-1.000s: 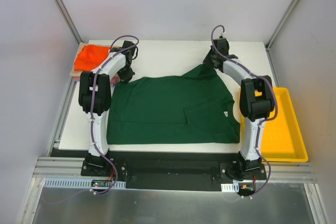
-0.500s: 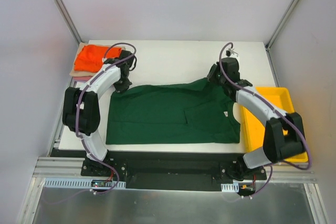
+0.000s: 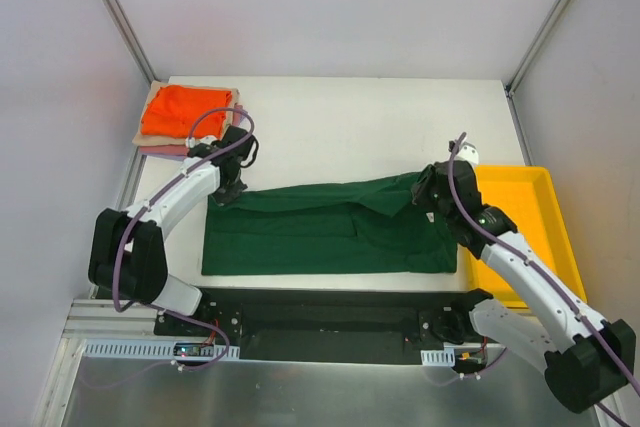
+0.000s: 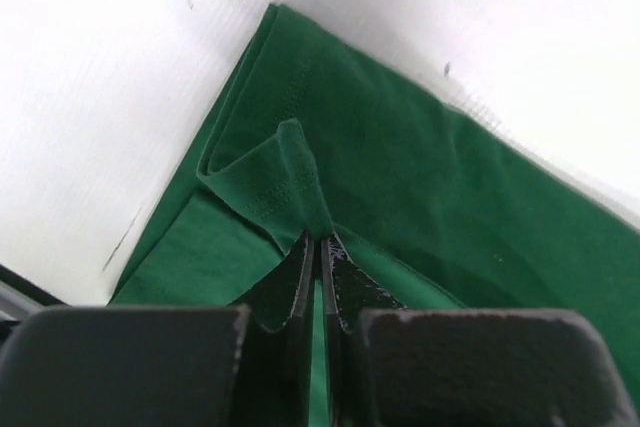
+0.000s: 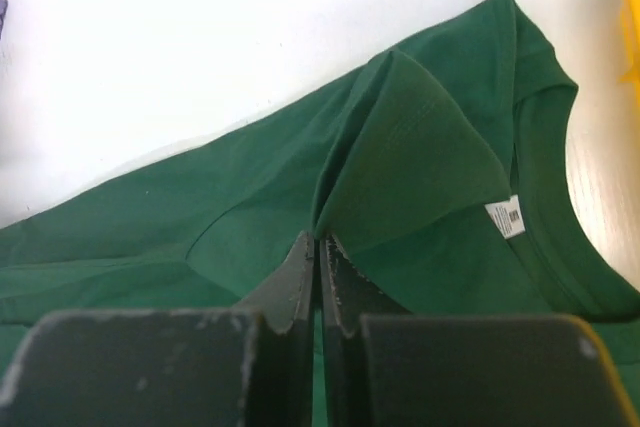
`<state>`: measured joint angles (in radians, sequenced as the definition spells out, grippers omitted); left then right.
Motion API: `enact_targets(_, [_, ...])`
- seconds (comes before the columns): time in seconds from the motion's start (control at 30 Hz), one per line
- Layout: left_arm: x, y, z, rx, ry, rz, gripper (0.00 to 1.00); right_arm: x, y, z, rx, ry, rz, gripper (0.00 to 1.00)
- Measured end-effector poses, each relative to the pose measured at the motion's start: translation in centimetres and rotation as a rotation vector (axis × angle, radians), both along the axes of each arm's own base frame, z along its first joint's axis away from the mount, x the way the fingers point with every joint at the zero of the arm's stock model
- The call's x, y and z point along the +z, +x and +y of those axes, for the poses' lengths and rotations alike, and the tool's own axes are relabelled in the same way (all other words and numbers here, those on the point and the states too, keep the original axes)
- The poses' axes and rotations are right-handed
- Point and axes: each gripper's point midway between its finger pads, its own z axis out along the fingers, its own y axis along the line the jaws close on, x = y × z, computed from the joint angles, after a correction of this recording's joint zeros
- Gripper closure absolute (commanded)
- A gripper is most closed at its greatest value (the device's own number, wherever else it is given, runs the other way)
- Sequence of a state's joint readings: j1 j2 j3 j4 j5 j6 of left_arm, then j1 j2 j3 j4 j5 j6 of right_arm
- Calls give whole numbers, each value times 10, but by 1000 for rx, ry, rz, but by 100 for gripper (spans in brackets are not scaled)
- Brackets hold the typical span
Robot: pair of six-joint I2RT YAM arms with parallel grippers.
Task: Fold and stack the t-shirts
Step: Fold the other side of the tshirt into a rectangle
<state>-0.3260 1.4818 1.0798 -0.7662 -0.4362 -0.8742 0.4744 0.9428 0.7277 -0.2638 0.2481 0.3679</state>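
Bench (image 3: 340, 117), white. Green shirt (image 3: 310, 232): lying across the 6 o'clock half, its far edge lifted at both ends. Tray (image 3: 535, 209), yellow: at the bench's 4 o'clock edge. Stack (image 3: 185, 109), orange over tan and pink: 10 o'clock corner. Left fingers (image 4: 305, 257): pinching the shirt's 9 o'clock far corner. Right fingers (image 5: 303, 262): pinching its 3 o'clock raised fold.

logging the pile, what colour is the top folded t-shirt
Bright orange t-shirt; top external view.

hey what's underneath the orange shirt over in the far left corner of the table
Under the orange shirt, a tan folded shirt peeks out along the left edge, with a pink shirt below it. Anything else beneath them is covered by the pile.
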Motion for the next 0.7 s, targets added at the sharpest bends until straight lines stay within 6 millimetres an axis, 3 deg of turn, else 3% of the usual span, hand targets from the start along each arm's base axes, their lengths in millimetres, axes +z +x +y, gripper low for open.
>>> enact_targets(0.1, [-3, -13, 4, 14, 10, -6, 99, -5, -13, -3, 1, 10, 9, 97])
enact_targets(0.2, [-8, -25, 8, 30, 11, -4, 86, -18, -26, -1, 24, 14, 51, 93])
enact_targets(0.27, [-11, -32, 10, 40, 11, 0, 70, -29, -38, 0, 43, 13, 101, 89])
enact_targets(0.4, [-16, -50, 16, 42, 5, -5, 52, -50, -73, 3, 94, 24, 221, 81])
enact_targets(0.47, [-17, -63, 20, 41, -2, -17, 36, -60, -96, 1, 117, 39, 277, 66])
enact_targets(0.57, [-13, -79, 25, 41, -20, -53, 1, -70, -127, -4, 139, 68, 342, 37])
enact_targets(0.63, [-6, -84, 26, 45, -40, -91, 1, -68, -137, -8, 148, 77, 346, 23])
enact_targets(0.7, [1, -82, 24, 39, -57, -123, 1, -65, -139, -10, 156, 71, 337, 17])
